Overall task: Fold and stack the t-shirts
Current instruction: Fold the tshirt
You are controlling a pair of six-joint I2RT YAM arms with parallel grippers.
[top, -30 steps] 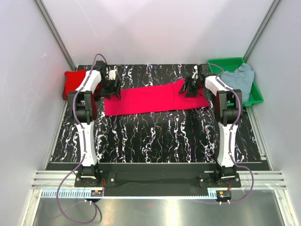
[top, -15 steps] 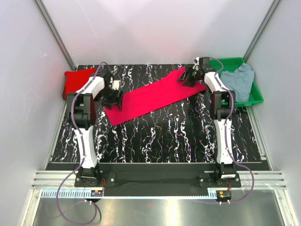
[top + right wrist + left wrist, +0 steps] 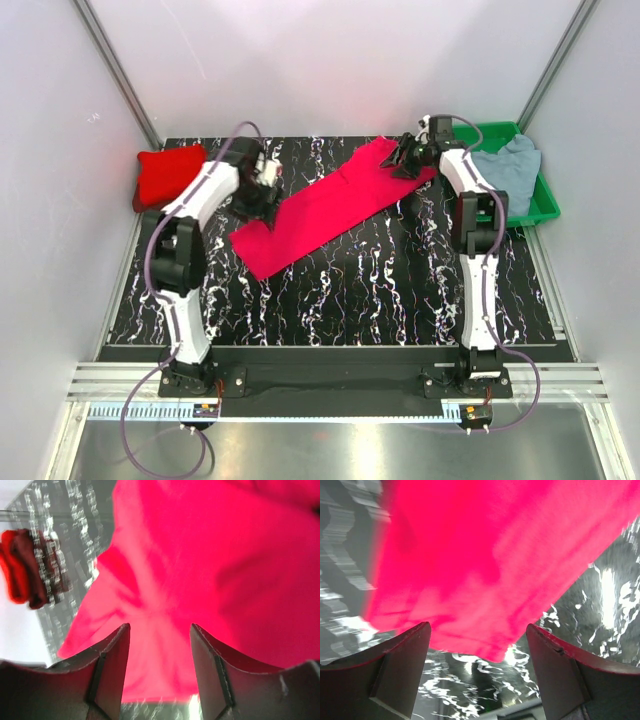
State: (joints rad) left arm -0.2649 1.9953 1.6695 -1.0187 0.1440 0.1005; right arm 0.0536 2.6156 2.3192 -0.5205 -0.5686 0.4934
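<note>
Overhead view of a black marbled desk. A long red t-shirt, folded into a narrow strip, lies flat on it. Its long axis slants from near-left to far-right.

The left jaws sit at the far-left edge of the strip's near-left end. In the left wrist view they stand spread apart, with the cloth edge in the gap. The right jaws sit over the far-right end. They are less spread and red cloth fills the gap, so I cannot tell whether they pinch it.

Each arm is nearest its own end, so folding the strip in half would likely bring the two ends together.

Another red t-shirt sits folded at far left.
</note>
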